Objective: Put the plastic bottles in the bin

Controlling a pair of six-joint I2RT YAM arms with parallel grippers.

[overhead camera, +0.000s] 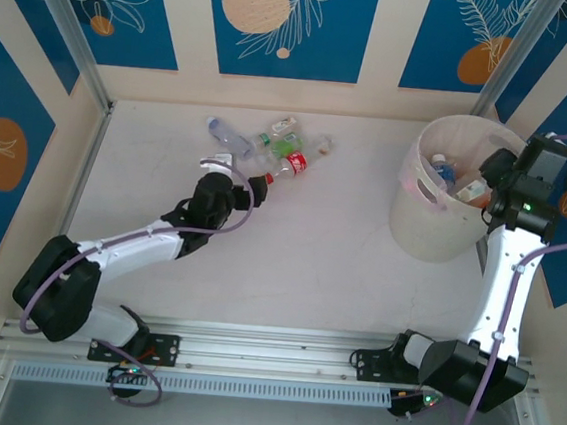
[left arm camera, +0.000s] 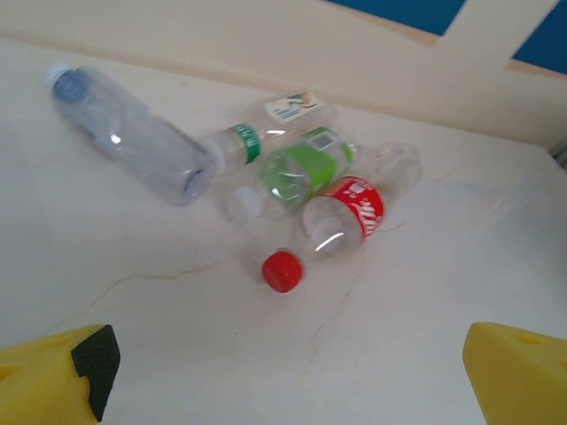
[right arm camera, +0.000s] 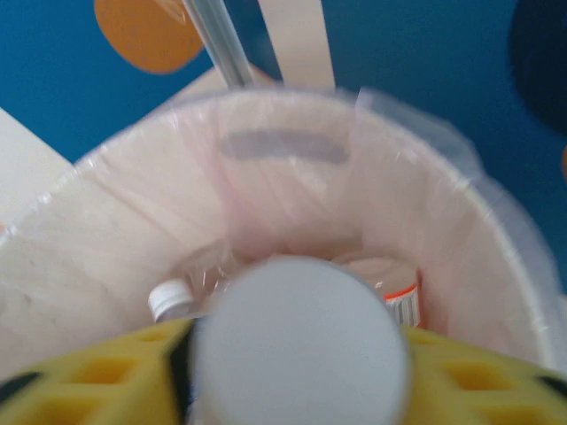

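Several plastic bottles lie in a heap on the table: a red-labelled one (overhead camera: 293,163) (left arm camera: 341,217) with a red cap, a green-labelled one (overhead camera: 278,144) (left arm camera: 301,168), and a clear blue-capped one (overhead camera: 226,137) (left arm camera: 133,137). My left gripper (overhead camera: 237,175) (left arm camera: 292,363) is open just short of the red cap, with nothing between its fingers. My right gripper (overhead camera: 492,187) (right arm camera: 299,354) hangs over the bin (overhead camera: 433,222) (right arm camera: 283,204). A bottle (right arm camera: 299,336) sits between its yellow fingers, its round pale end blurred and facing the camera. More bottles (overhead camera: 444,173) (right arm camera: 399,297) lie inside the bin.
The bin stands at the far right, close to the right wall. Cream walls with blue panels close off the table's back and sides. A metal rail (overhead camera: 271,337) runs along the near edge by the arm bases. Bare table lies between the heap and the bin.
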